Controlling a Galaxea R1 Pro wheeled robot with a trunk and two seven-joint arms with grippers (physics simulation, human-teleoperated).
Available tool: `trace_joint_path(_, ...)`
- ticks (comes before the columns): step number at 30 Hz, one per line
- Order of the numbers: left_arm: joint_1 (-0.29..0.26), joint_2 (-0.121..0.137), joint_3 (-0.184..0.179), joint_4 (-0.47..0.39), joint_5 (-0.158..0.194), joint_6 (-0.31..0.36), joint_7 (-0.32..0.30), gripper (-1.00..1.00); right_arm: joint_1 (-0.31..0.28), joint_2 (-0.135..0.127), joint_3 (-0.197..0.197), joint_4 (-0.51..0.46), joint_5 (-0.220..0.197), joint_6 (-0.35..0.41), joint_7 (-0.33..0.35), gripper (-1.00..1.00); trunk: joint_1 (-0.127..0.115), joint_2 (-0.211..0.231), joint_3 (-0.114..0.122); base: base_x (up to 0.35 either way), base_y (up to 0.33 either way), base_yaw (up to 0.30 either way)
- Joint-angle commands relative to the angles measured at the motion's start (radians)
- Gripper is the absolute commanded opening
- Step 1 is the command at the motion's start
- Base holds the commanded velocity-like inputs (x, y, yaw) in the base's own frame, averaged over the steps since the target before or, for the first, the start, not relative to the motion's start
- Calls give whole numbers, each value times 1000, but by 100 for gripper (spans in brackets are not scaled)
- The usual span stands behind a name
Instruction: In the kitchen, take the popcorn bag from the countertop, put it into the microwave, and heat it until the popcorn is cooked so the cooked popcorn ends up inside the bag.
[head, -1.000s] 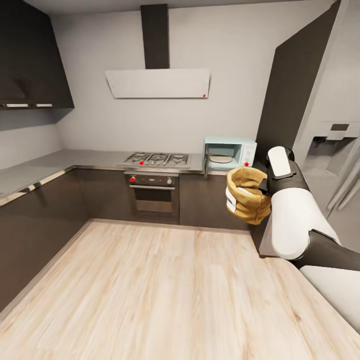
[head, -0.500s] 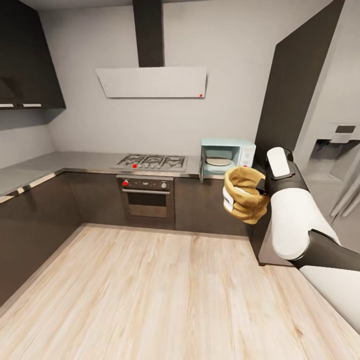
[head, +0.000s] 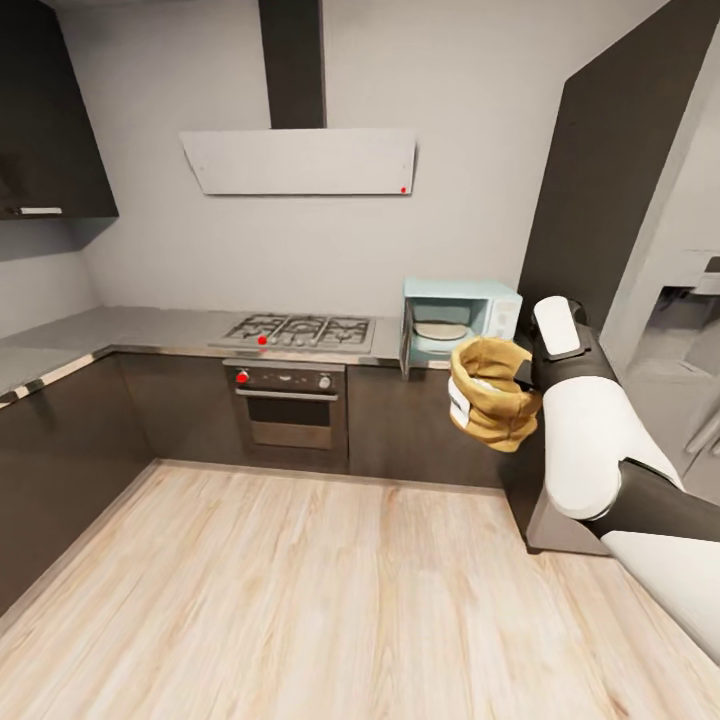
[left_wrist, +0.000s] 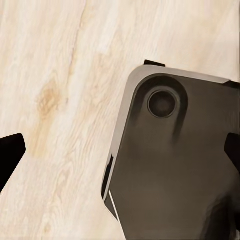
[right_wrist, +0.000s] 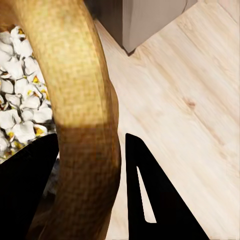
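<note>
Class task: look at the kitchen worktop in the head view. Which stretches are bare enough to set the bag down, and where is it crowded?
The countertop is bare from the corner at the view's left to the gas hob. From there on it is crowded: the hob runs nearly up to the microwave, leaving only a narrow strip between. The microwave's door is open, with a turntable plate inside. The right tool holds the popcorn bag.

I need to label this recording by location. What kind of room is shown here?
A home kitchen, rendered in simulation. The signs: a gas hob set into a grey countertop over a built-in oven, an extractor hood on the wall, and a mint-blue microwave standing with its door open.
</note>
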Motion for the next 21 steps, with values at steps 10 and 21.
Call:
trace_joint_path(10,0,0,1,-3,1,-1,2,100,-6,-6,-2,48,-9,7,-10,-100,1,-1,-1,323,0,0)
trace_joint_path(21,0,-1,1,-3,1,2,2,100,-10,-6,-3,48,-9,7,-6,-100,1,-1,-1,323,-86,0)
